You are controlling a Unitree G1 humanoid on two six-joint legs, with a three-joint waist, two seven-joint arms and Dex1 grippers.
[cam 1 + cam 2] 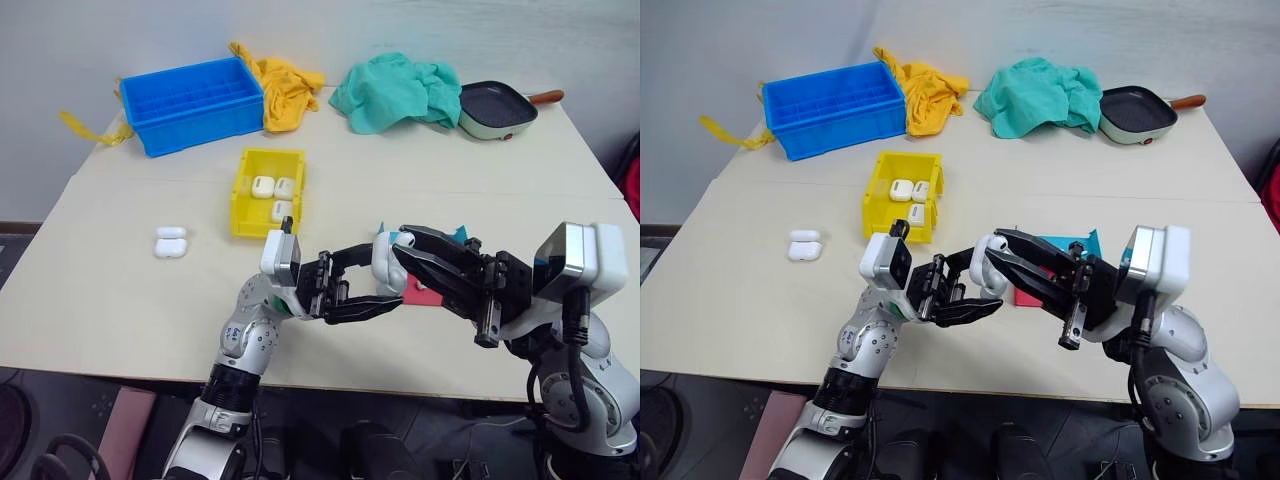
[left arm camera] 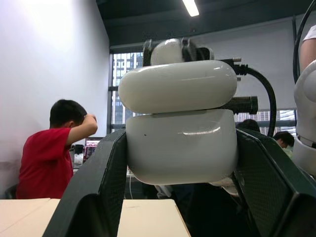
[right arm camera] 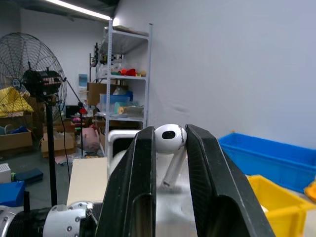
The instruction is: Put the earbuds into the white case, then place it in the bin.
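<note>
Lighting: even, bright indoor light from overhead; ceiling strip lamp [image 2: 190,7] and a second tube [image 3: 81,9] glow overexposed. Shadows: soft, short, beside the bin [image 1: 268,190] and blue crate [image 1: 190,104] on the table [image 1: 120,300]. Glare: highlight bands on the white case [image 2: 180,123]. Focus: near fingers [image 3: 143,197] soft; far window [image 2: 118,94] washed out.

We see pale table [image 1: 120,300]: blue crate [image 1: 190,103], yellow bin [image 1: 267,192] centre, spare white case [image 1: 171,242] nine o'clock, pan [image 1: 497,109] one o'clock.
</note>
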